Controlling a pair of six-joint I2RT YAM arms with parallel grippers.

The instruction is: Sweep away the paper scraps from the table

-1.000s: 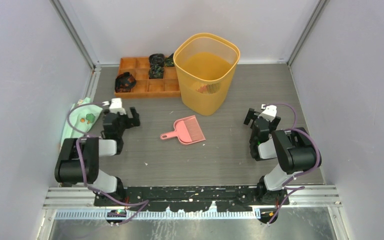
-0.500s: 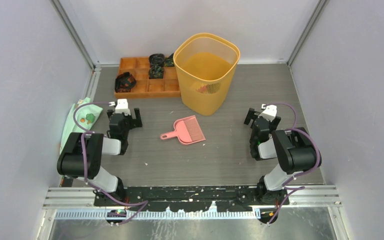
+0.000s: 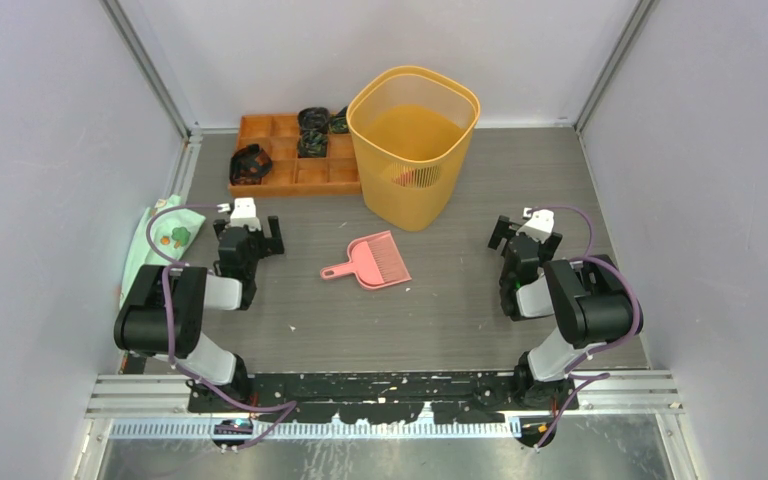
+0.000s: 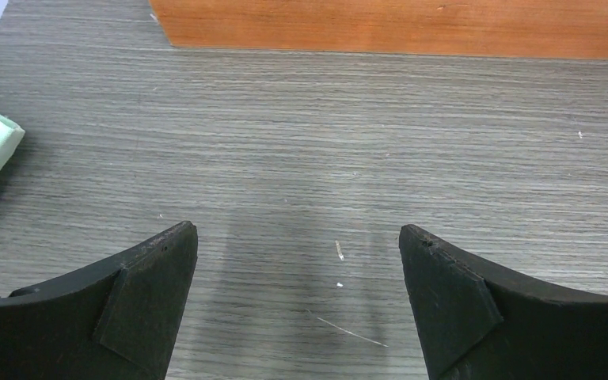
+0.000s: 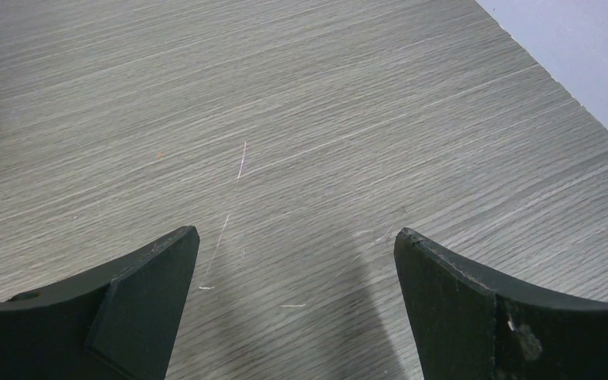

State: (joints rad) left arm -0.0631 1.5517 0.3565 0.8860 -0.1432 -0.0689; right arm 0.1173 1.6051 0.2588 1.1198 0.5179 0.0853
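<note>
On the dark grey wood-grain table (image 3: 460, 300) the paper scraps show only as a few tiny white specks (image 3: 407, 290), and between my left fingers as specks (image 4: 339, 251). My left gripper (image 3: 248, 230) sits low over the table's left side, open, with nothing between its fingers (image 4: 150, 301). My right gripper (image 3: 523, 236) sits low on the right side, also open and empty, its fingers (image 5: 459, 301) wide apart over bare boards. A pink dustpan (image 3: 372, 262) lies flat between the two arms, touched by neither.
A tall yellow mesh bin (image 3: 415, 140) stands behind the dustpan, with something red showing through its wall. An orange compartmented tray (image 3: 295, 160) with black looped bands sits at the back left, its edge (image 4: 396, 28) ahead of my left gripper. A mint-green cloth (image 3: 155, 240) lies at the left edge.
My left gripper swung a little to the right and then held still. The right arm, dustpan and bin have not moved.
</note>
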